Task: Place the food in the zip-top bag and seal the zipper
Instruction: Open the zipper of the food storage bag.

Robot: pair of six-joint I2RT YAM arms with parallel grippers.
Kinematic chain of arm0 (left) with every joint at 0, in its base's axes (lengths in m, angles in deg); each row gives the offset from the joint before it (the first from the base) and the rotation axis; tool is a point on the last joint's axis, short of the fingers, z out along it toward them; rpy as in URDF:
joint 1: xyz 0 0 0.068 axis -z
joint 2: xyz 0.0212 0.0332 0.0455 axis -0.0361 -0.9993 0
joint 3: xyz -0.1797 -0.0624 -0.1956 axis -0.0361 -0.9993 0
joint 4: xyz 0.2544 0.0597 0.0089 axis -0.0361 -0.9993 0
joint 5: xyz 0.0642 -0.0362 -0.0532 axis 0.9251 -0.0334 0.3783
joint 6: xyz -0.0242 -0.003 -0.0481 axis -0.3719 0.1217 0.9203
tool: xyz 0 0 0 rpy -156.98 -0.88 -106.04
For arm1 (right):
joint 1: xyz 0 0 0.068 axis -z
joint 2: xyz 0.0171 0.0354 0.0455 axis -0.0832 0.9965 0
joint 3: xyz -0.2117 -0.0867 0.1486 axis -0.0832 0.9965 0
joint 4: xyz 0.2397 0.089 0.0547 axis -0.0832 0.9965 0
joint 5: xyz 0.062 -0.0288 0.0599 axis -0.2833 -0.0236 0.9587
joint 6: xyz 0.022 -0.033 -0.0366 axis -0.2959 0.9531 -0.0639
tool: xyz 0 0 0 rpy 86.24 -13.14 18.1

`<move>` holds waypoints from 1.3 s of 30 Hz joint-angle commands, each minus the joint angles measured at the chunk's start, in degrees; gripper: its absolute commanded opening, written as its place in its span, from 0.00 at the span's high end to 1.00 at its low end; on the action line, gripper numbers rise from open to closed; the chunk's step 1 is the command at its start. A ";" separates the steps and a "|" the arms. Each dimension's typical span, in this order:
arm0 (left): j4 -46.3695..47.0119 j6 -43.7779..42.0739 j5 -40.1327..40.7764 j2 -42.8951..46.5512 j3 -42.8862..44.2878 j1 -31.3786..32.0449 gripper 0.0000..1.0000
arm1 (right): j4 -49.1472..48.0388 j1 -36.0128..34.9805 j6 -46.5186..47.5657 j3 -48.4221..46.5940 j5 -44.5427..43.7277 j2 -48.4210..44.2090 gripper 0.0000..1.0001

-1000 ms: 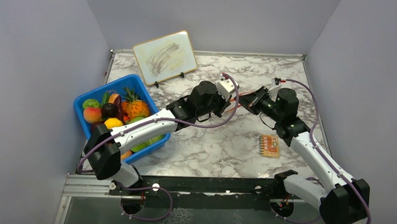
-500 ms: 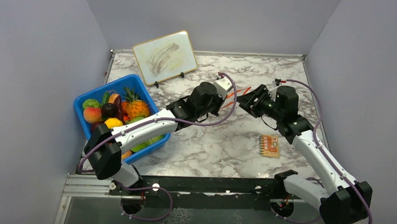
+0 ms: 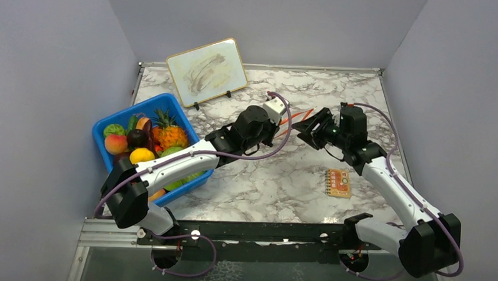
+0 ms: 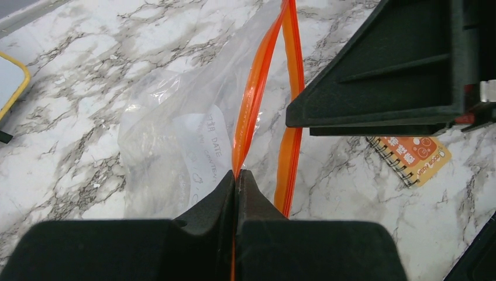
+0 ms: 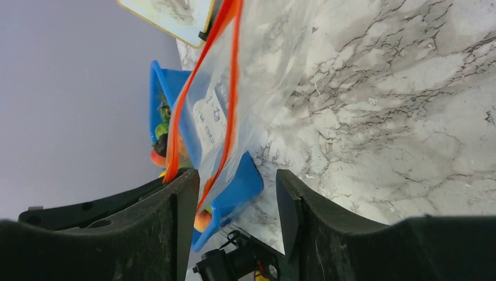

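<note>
The clear zip-top bag (image 4: 175, 134) hangs between my two grippers above the table, its mouth parted into two orange-red zipper strips (image 4: 289, 146). My left gripper (image 4: 237, 174) is shut on one strip; in the top view it (image 3: 282, 123) sits at mid-table. My right gripper (image 5: 237, 219) is open, and the other strip (image 5: 231, 88) runs between its fingers, close to the left finger (image 5: 187, 222), unclamped. In the top view it (image 3: 306, 127) faces the left gripper. The food (image 3: 153, 140), including a pineapple (image 3: 170, 135), lies in the blue tub (image 3: 149, 103).
A framed whiteboard (image 3: 206, 70) stands at the back left. A small orange spiral notebook (image 3: 338, 182) lies on the marble table right of centre and shows in the left wrist view (image 4: 409, 155). The blue tub also shows behind the bag in the right wrist view (image 5: 240, 187).
Both grippers have shifted slightly with the bag between them. The right gripper has opened at the bag's rim.
</note>
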 commanded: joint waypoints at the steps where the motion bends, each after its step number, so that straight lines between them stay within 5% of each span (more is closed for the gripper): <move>1: 3.86 2.04 -0.95 2.83 -1.39 -0.05 1.00 | -4.07 -0.10 -1.87 -1.71 2.21 3.20 0.49; 5: 4.97 3.56 -1.48 3.44 -2.18 0.01 1.00 | -5.42 -0.23 -0.48 -1.78 3.46 5.74 0.56; 14: 1.29 8.56 5.93 5.83 -1.45 -0.86 1.00 | -1.43 -0.45 9.93 -1.78 -2.35 3.72 0.99; 20: -3.21 12.70 9.05 9.90 -1.51 -5.22 1.00 | 2.86 -0.46 20.78 -6.17 -6.41 1.97 0.99; 27: -3.25 18.91 -1.88 14.66 -5.28 -11.97 0.99 | 6.65 -0.46 31.12 -15.63 -1.54 3.19 0.99; 35: -3.09 14.58 -17.23 17.77 -5.89 -12.03 0.37 | 14.64 -1.03 37.19 -26.72 5.14 6.23 0.99; 39: -2.85 11.88 -19.70 17.87 -4.45 -12.00 0.19 | 18.30 -4.75 38.73 -29.94 3.50 9.37 0.99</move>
